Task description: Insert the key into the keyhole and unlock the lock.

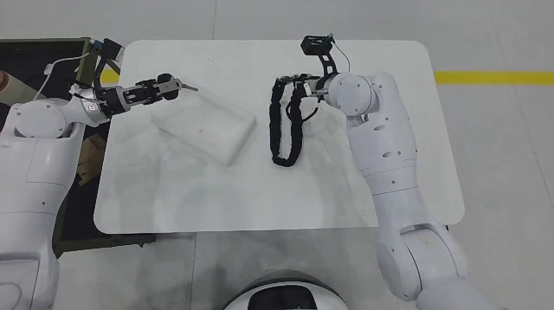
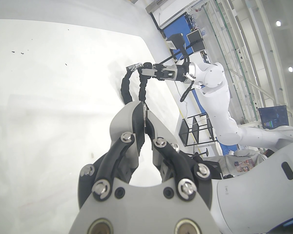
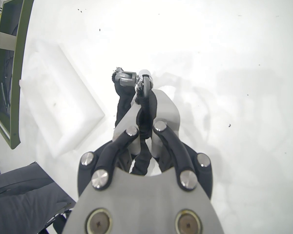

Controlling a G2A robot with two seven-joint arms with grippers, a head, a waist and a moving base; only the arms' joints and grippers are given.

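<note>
left gripper (image 2: 144, 109) pinched tight on the key (image 1: 189, 87), shaft sticking out of its grip, right gripper (image 3: 146, 98) clamped on the black-sleeved cable lock (image 1: 286, 132) near its metal head (image 3: 127, 77), keyhole hard to make out, key well apart from lock, white foam block (image 1: 208, 128) between

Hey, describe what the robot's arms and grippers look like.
Both arms are glossy white rounded shells. The left gripper and right gripper each have a grey metal base, black linkage bars with silver bolts, and light grey fingers lined with black ribbed pads.
</note>
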